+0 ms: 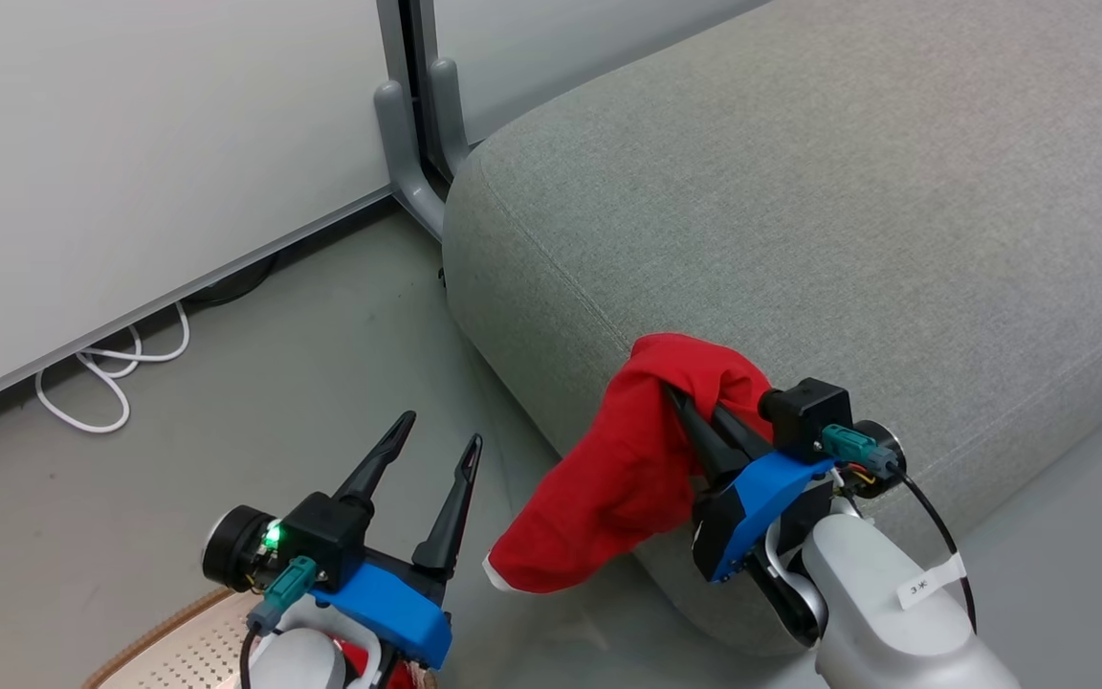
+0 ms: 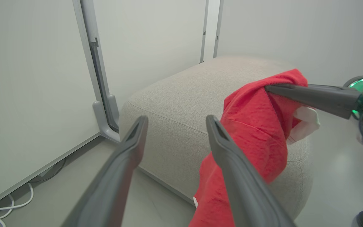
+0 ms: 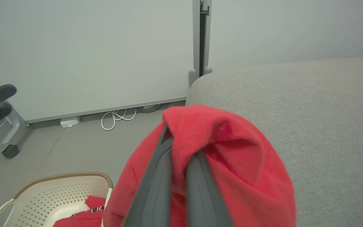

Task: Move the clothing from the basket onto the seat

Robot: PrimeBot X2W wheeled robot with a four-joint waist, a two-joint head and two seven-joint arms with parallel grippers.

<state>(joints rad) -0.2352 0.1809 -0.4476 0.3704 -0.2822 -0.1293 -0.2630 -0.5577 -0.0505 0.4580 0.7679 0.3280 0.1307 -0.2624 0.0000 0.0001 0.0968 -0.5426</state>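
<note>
A plain red garment (image 1: pixel 608 478) with a white cuff hangs from my right gripper (image 1: pixel 680 397), which is shut on it at the near corner of the light-grey seat (image 1: pixel 800 191). The cloth drapes over the fingertips and down the seat's side. In the right wrist view the same garment (image 3: pixel 232 151) covers the right gripper (image 3: pixel 181 151) beside the seat (image 3: pixel 310 110). My left gripper (image 1: pixel 442 428) stands open and empty above the floor, left of the garment (image 2: pixel 254 126). The cream basket (image 3: pixel 61 176) holds a second red garment (image 3: pixel 87 216) with striped trim. Its rim (image 1: pixel 159 632) shows at the lower left.
Pale partition panels stand behind, with a grey foot (image 1: pixel 407 163) next to the seat's far corner. A white cable (image 1: pixel 111 383) lies looped on the grey floor by the wall. A frame leg with a castor (image 3: pixel 10 151) stands at the left.
</note>
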